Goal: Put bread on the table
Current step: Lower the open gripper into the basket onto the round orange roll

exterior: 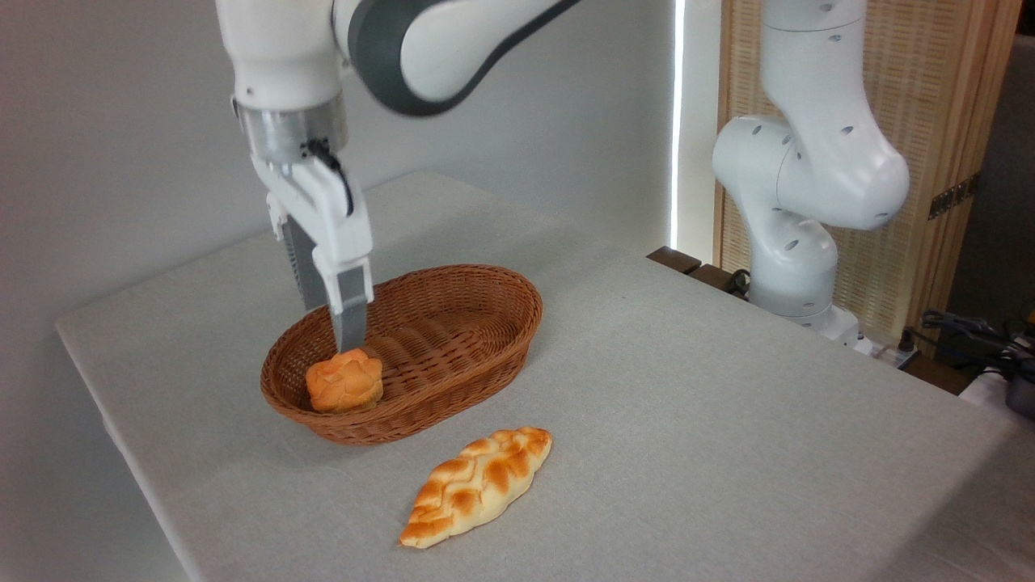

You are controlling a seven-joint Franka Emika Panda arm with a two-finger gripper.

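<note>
Bread: round orange-golden bun, lying in the left end of a brown wicker basket on the grey-clothed counter. End effector: pointing down directly above the bun, fingertip at its top; fingers spread fully open. Braided loaf: on the counter, just in front of the basket.

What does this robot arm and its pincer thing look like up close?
The arm is glossy white with rounded segments, small round dimples and dark grey joint bands. A silvery metal ring sits at the wrist with a short black cable. The gripper has a white body and two flat grey fingers.
</note>
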